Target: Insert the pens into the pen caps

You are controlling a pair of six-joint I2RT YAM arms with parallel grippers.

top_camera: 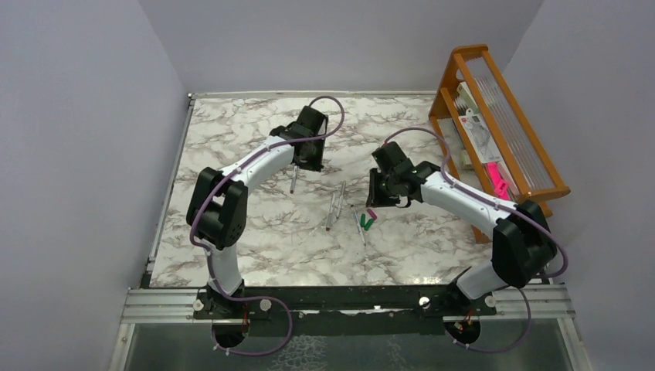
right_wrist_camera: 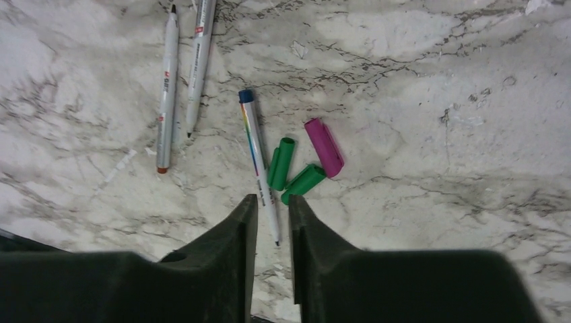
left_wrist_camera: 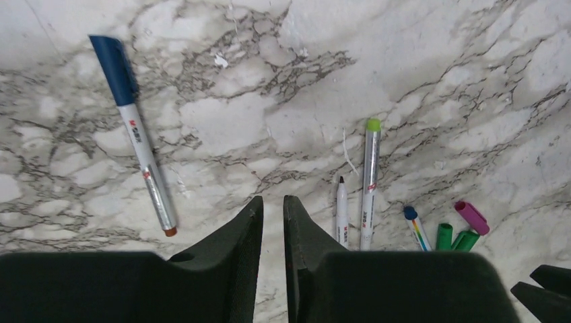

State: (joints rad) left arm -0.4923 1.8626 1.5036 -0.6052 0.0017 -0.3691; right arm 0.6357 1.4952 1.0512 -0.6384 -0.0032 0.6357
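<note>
You are looking at bare marble table (top_camera: 232,232) lying open to the left and toward the near edge. At centre, the pens (top_camera: 337,205) and pen caps (top_camera: 368,222) are crowding together, leaving narrow gaps between them. A capped blue pen (left_wrist_camera: 132,132) is lying well apart on the left. A wooden rack (top_camera: 494,124) is blocking the right side, just beside the right arm.

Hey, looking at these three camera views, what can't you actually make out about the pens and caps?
- Top external: the print on the pens is too small to read.
- Left wrist: lower ends of the two middle pens are hidden behind the left gripper.
- Right wrist: upper ends of two pens are cut off by the top edge.
</note>
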